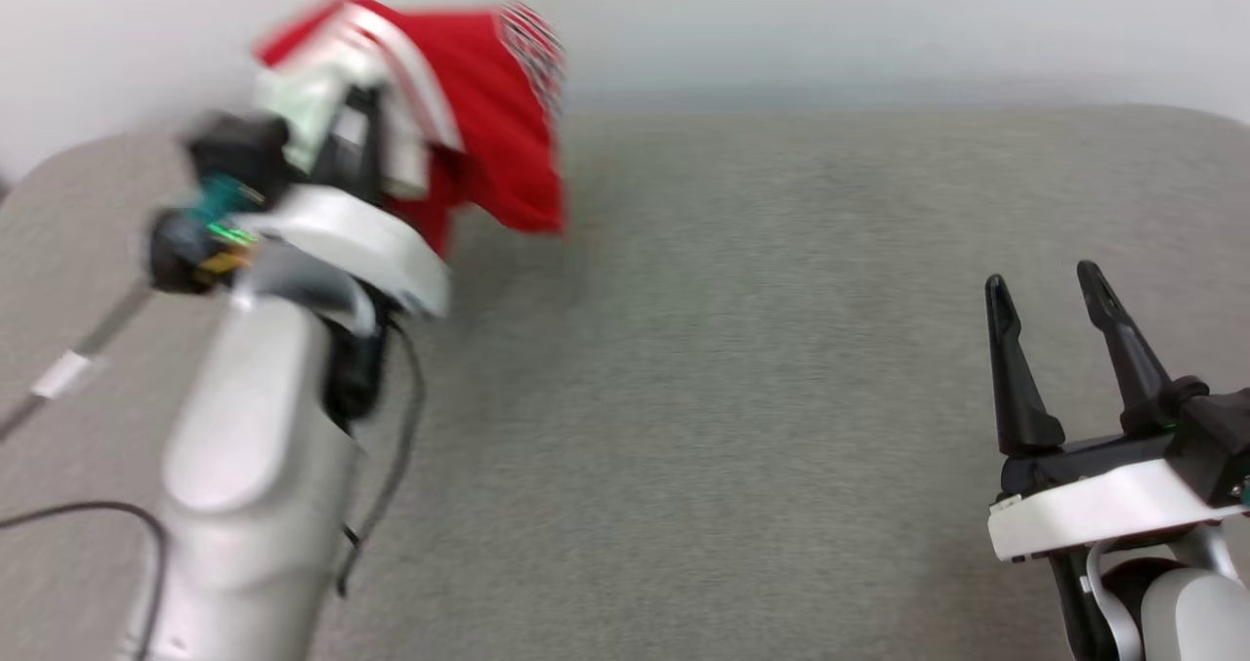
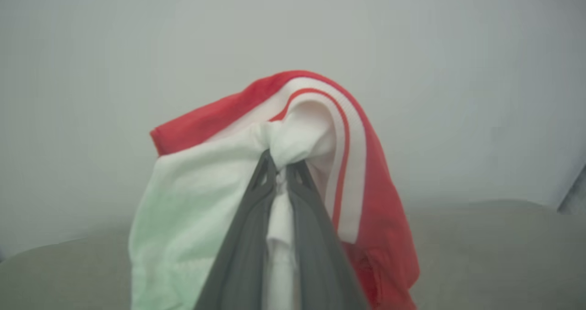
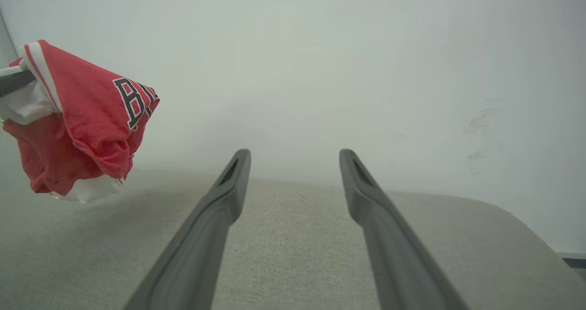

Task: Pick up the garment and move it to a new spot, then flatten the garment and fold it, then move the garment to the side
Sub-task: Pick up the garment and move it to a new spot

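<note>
The garment [image 1: 493, 114] is a red shirt with white sleeves and striped trim, bunched and hanging in the air at the upper left of the head view. My left gripper [image 2: 282, 165] is shut on a pinch of its white fabric [image 2: 293, 140], the rest draping around the fingers. In the right wrist view the garment [image 3: 82, 117] hangs at the far left above the surface, black lettering showing on a fold. My right gripper [image 1: 1050, 295] stands open and empty at the lower right, well away from the garment. In its own wrist view, the right gripper [image 3: 295, 156] holds nothing.
A grey fabric-covered surface [image 1: 732, 397] with rounded corners spreads below both arms, backed by a pale wall [image 1: 879, 17]. Black cables [image 1: 391, 466] trail along my left forearm. The surface's right edge [image 3: 526, 223] curves away near the wall.
</note>
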Motion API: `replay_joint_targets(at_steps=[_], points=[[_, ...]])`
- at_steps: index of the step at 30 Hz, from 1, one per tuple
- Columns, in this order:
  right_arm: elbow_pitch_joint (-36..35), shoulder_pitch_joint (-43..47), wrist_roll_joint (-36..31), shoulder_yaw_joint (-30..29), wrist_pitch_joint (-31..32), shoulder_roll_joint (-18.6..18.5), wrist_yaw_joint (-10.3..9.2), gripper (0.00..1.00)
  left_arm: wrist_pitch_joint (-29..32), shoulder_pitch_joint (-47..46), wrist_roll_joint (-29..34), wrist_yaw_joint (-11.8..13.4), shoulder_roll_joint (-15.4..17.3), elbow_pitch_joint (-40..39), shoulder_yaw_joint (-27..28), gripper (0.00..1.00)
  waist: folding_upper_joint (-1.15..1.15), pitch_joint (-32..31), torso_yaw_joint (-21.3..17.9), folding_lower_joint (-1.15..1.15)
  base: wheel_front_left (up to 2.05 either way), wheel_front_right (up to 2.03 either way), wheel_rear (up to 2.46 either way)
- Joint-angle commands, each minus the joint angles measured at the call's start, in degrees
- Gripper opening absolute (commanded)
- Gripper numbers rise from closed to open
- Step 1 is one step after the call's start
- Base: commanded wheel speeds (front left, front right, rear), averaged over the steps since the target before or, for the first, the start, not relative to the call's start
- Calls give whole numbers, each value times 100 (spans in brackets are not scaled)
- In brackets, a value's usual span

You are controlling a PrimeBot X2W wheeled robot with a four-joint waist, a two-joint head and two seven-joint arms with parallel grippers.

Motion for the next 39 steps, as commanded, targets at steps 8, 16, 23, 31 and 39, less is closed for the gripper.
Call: replay_joint_targets(at_steps=[8,16,23,31,39], points=[[89,230,204,-21,-63,20,-2,100,230,1357,113,-144,-520,-563,-834,0,0,-46,-859,1,0,0,0],[267,273,355,32,-183,19,-2,100,605,2541,-198,-223,-777,-505,-1320,81,0,43,-896,1,0,0,0],[345,211,256,63,-165,18,-2,100,-101,2757,-72,96,-812,-939,-1233,100,0,-56,-668,1,0,0,0],[316,361,139,-36,-62,17,-2,100,-483,2803,144,515,-523,-1690,-890,100,0,-295,-289,1,0,0,0],[341,586,83,-123,54,17,-2,100,-362,3265,144,851,10,-2116,-469,100,0,-536,-127,1,0,0,0]])
